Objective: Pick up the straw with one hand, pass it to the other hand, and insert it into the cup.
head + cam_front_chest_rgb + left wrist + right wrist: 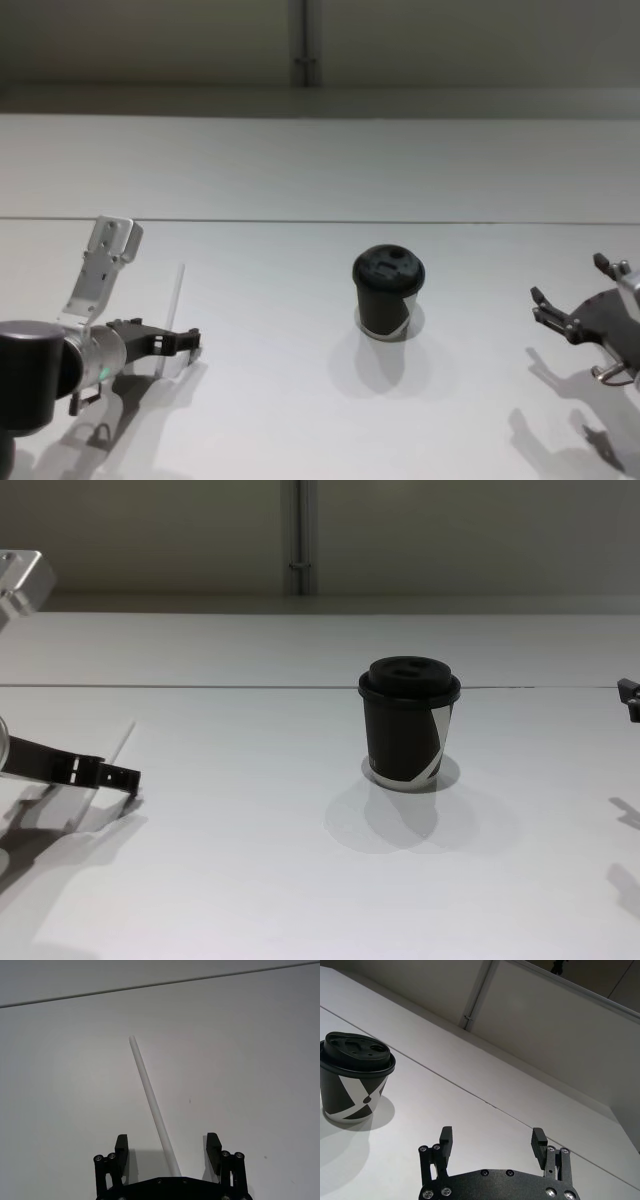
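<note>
Left wrist view: the straw (150,1100) is being straddled, untouched, by the spread jaws of the left gripper (167,1137), its long axis running straight ahead; the right gripper (555,310), equally spread, is being held to the right of the cup (388,290)

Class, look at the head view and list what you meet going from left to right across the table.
left gripper → cup → right gripper. The straw overlaps the left gripper, so it is left out.
</note>
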Robot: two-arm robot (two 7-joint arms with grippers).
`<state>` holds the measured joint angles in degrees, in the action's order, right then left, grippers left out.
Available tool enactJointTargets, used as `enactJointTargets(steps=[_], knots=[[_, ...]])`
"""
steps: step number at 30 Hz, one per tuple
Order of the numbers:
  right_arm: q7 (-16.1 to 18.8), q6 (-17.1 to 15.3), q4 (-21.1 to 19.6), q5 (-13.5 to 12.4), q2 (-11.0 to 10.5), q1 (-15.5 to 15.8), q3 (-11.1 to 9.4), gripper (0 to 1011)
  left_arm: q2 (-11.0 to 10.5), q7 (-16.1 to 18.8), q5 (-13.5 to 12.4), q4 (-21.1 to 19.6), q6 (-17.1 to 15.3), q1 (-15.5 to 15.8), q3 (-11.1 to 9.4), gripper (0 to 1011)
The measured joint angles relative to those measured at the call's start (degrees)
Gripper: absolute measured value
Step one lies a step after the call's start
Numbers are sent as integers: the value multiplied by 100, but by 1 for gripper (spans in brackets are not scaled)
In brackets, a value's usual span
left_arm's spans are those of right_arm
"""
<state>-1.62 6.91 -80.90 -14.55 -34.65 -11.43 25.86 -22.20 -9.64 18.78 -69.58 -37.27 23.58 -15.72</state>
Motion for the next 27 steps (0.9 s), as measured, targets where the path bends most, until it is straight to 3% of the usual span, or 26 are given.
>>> enactJointTargets(steps=[15,22,27], knots=[[0,0,0,0,0,0,0,1001,25,-16,-41,3,-25,-1,37,988],[0,0,0,0,0,0,0,1001,21,-12,-31,-2,-23,-3,35,840],[0,0,0,0,0,0,0,1001,19,-12,-27,-2,-20,-5,33,667]])
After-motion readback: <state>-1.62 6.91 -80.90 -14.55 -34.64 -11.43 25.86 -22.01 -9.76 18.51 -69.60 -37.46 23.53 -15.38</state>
